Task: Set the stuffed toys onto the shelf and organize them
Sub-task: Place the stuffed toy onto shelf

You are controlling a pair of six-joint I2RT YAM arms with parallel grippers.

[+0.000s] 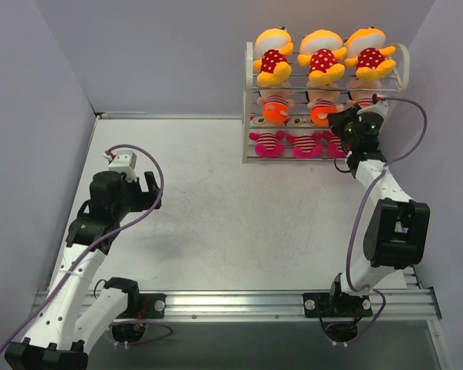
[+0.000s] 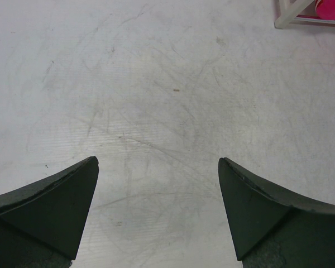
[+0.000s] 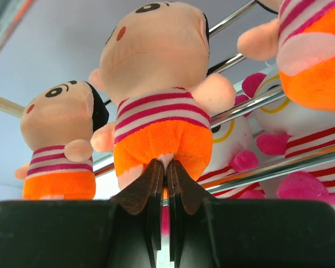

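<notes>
The white wire shelf (image 1: 249, 100) stands at the back right and holds all the stuffed toys. Three yellow-orange polka-dot dolls (image 1: 321, 55) sit on top, three peach-faced dolls (image 1: 276, 106) in the middle, and three pink-striped ones (image 1: 268, 142) at the bottom. My right gripper (image 1: 344, 123) reaches into the middle tier. In the right wrist view this gripper (image 3: 166, 163) is shut on the small pink leg under the orange bottom of the middle peach-faced doll (image 3: 156, 106). My left gripper (image 1: 151, 190) hovers open over the table at the left, and it (image 2: 158, 167) holds nothing.
The shelf's front corner (image 2: 290, 14) and a pink toy foot (image 2: 330, 8) show at the top right of the left wrist view. Grey walls close off the left, back and right sides of the table (image 1: 239, 223). A rail (image 1: 239, 302) with both arm bases runs along the near edge.
</notes>
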